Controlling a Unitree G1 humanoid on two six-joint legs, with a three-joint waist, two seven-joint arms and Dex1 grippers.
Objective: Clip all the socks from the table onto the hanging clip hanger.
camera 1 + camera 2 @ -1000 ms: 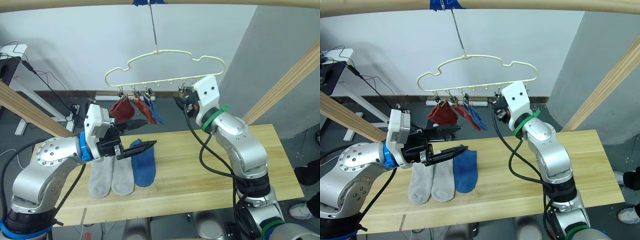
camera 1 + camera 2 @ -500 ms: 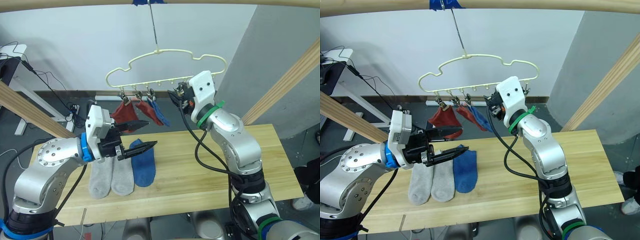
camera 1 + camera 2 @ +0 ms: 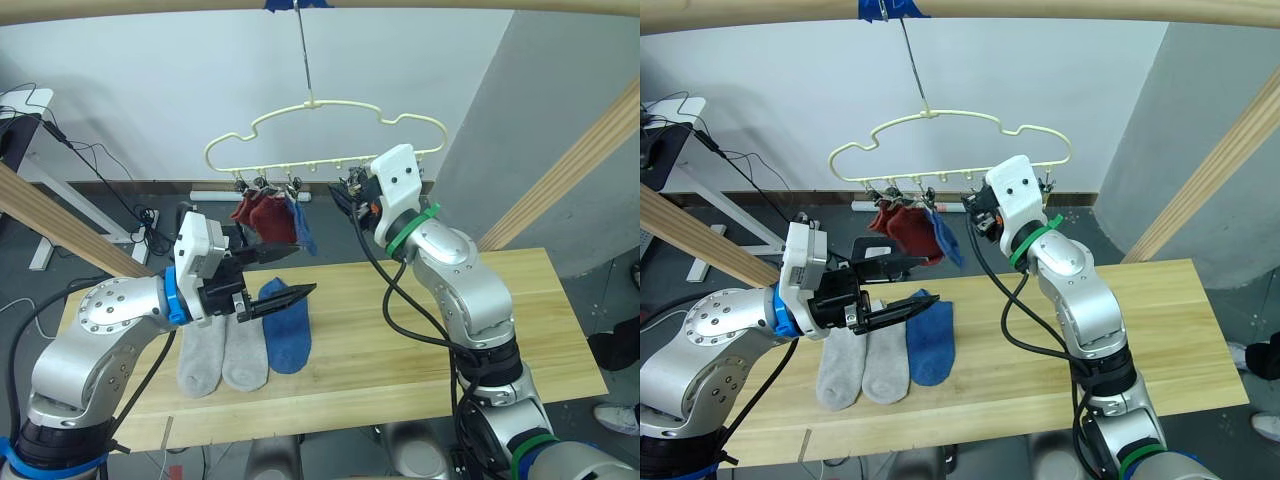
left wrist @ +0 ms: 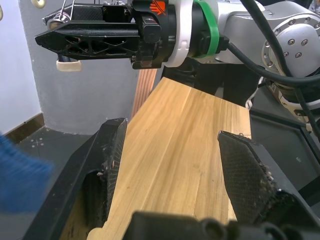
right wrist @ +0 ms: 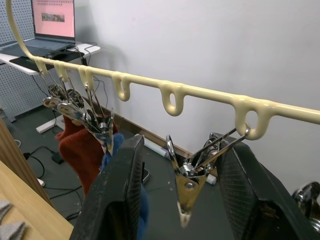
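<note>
Both grippers, left (image 3: 285, 270) and right (image 5: 182, 200), are spread and empty, the right one straddling a free clip (image 5: 189, 187) on the hanger (image 3: 320, 105) above three socks (image 3: 240, 345) on the table (image 3: 400, 340).

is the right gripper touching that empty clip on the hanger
Apart. In the right wrist view the empty clip hangs between the right gripper's open fingers, with gaps visible on both sides.

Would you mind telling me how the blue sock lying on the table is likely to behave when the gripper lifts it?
The blue sock lies flat on the table, so it will probably droop limply. The clipped socks hang slack, suggesting light, soft fabric. It seems unlikely to slip.
</note>
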